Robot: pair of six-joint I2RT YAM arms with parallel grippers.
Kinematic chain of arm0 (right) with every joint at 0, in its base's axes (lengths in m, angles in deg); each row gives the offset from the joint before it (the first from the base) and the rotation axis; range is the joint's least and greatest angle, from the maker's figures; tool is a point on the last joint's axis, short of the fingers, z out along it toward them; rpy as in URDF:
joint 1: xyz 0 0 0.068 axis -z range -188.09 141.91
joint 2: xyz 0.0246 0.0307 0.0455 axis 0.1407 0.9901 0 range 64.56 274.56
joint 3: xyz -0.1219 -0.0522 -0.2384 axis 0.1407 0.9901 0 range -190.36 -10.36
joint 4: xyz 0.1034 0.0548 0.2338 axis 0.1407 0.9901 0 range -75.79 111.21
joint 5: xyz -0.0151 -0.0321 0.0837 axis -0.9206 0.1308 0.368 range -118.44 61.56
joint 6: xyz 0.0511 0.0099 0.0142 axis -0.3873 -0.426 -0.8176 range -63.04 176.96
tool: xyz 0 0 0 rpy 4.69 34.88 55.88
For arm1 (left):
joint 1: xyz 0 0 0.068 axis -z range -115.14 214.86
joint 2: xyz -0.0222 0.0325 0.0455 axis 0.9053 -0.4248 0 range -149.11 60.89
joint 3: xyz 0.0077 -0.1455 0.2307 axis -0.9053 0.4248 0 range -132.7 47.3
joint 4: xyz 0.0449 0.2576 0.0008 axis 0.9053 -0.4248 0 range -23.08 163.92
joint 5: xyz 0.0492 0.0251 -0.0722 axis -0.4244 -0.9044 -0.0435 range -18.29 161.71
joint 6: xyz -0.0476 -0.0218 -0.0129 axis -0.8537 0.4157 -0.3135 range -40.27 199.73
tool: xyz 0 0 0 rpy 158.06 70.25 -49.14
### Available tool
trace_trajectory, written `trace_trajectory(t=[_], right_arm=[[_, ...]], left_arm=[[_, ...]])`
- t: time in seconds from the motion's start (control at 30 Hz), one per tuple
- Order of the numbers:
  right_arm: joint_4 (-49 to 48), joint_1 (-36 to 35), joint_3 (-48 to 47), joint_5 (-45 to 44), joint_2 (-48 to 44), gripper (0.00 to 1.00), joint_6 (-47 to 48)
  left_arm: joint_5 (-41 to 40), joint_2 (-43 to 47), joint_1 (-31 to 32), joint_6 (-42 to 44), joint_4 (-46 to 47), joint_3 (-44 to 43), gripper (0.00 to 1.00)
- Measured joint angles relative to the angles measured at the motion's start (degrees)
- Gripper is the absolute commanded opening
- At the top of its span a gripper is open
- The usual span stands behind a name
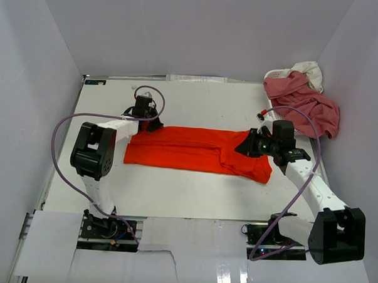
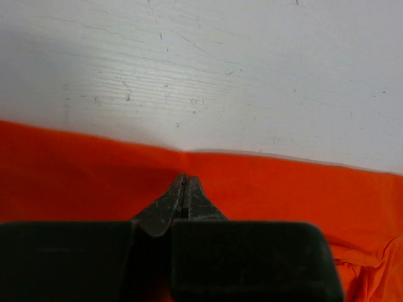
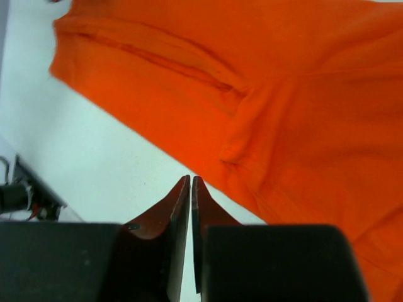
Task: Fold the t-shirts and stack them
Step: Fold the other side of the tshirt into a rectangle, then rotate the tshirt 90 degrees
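Note:
The orange-red t-shirt (image 1: 195,151) lies flat as a long band across the middle of the white table, with a sleeve folded over at its right end. My left gripper (image 1: 153,126) is shut, and its tips (image 2: 183,179) rest over the shirt (image 2: 75,170) just inside its far edge, with no cloth seen between the jaws. My right gripper (image 1: 244,148) is shut and empty. Its tips (image 3: 191,179) are above the shirt, near its right end. A rose-pink shirt (image 1: 303,102) and a cream-white one (image 1: 311,71) are heaped at the back right.
The white perforated basket (image 1: 276,74) stands at the back right corner under the heaped shirts. White walls close the table (image 1: 178,97) on three sides. Purple cables (image 1: 63,148) loop beside each arm.

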Motion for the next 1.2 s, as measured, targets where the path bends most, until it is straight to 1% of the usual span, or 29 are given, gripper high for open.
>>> trace_trajectory(t=[0.1, 0.2, 0.37, 0.6, 0.83, 1.0, 1.07, 1.2], right_arm=[[4.9, -0.2, -1.2, -7.1, -0.5, 0.08, 1.2], [8.5, -0.2, -0.8, -12.2, 0.8, 0.08, 1.6], [10.9, -0.5, 0.9, -18.0, 3.0, 0.08, 1.8], [12.1, -0.6, 1.8, -22.3, 4.5, 0.08, 2.4], [12.9, -0.6, 1.8, -26.0, 6.1, 0.08, 2.5], [13.0, -1.0, 2.2, -27.8, 8.4, 0.08, 2.3], [13.0, -1.0, 2.2, -28.6, 9.6, 0.08, 2.1], [12.9, -1.0, 2.2, -30.3, 12.2, 0.08, 1.3]], left_arm=[[-1.8, 3.9, 0.1, 0.2, 0.3, 2.1, 0.05], [-4.3, 6.3, 0.3, 0.8, 0.7, 2.3, 0.05], [-7.2, 6.8, 0.5, 1.2, 0.2, 2.2, 0.05], [-8.4, 6.8, 0.5, 1.5, 0.7, 4.1, 0.04], [-9.5, 6.7, 0.5, 0.3, -3.2, 4.0, 0.04], [-14.6, 6.1, 0.5, -0.9, -7.5, 3.1, 0.05], [-16.5, 4.9, 0.5, -1.3, -9.0, 1.5, 0.01], [-19.5, 1.3, 0.3, -2.1, -10.3, -0.8, 0.00]])
